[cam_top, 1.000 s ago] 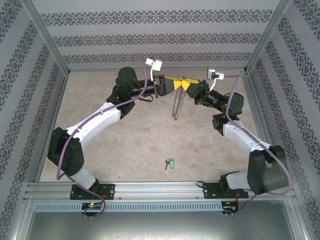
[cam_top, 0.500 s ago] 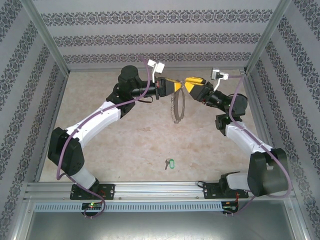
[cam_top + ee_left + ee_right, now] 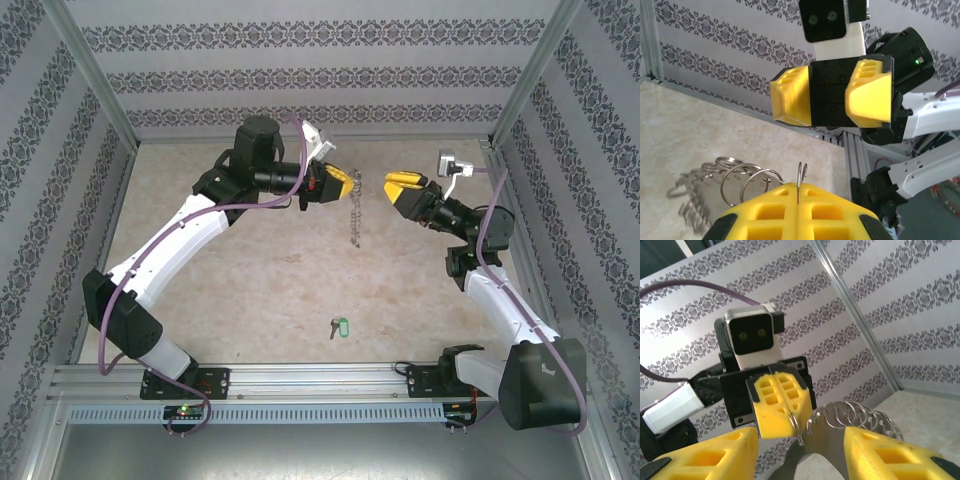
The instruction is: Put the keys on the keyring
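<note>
The keyring, a thin silvery loop strung with small rings, hangs like a chain from my left gripper, which is shut on its wire above the far middle of the table. In the left wrist view the yellow jaws pinch the wire, with the ring bundle trailing left. My right gripper faces it a short way to the right, open and holding nothing, with the keyring just beyond its spread fingers. The keys, a small silver key on a green tag, lie on the table near the front edge.
Patterned walls enclose the beige table on three sides, with metal corner posts. An aluminium rail runs along the near edge by the arm bases.
My right gripper has drawn back to the right, away from the left one, and now stands open. The keyring hangs from the left gripper alone. The keys have not moved.
</note>
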Motion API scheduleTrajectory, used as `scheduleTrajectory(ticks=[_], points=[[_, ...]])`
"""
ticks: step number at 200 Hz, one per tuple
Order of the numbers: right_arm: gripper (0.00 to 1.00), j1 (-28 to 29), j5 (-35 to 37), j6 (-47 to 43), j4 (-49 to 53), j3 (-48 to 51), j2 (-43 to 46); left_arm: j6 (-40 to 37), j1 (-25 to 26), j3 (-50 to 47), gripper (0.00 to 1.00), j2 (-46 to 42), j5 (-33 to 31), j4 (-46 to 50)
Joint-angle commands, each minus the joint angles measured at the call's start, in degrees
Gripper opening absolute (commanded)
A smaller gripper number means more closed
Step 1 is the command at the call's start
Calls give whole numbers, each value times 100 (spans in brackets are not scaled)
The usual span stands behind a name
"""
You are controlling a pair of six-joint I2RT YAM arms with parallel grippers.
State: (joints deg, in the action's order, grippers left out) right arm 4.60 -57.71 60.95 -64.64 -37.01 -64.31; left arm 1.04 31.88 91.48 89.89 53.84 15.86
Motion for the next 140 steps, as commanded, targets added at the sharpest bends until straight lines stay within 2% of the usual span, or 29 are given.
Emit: scheduleTrajectory(ticks=[1, 42, 104, 140], points=[[48, -38, -196, -110, -5, 188, 93, -795, 61, -150, 0, -453, -42, 108], [47, 131, -201, -135, -57, 331, 18, -933, 64, -574, 0, -738, -403, -387], [41, 595, -363, -360, -51, 173, -226, -1074, 76, -494, 0, -711, -420, -257], [39, 671, -311, -401, -66, 102, -326, -1114, 82, -461, 0, -694, -433, -172]])
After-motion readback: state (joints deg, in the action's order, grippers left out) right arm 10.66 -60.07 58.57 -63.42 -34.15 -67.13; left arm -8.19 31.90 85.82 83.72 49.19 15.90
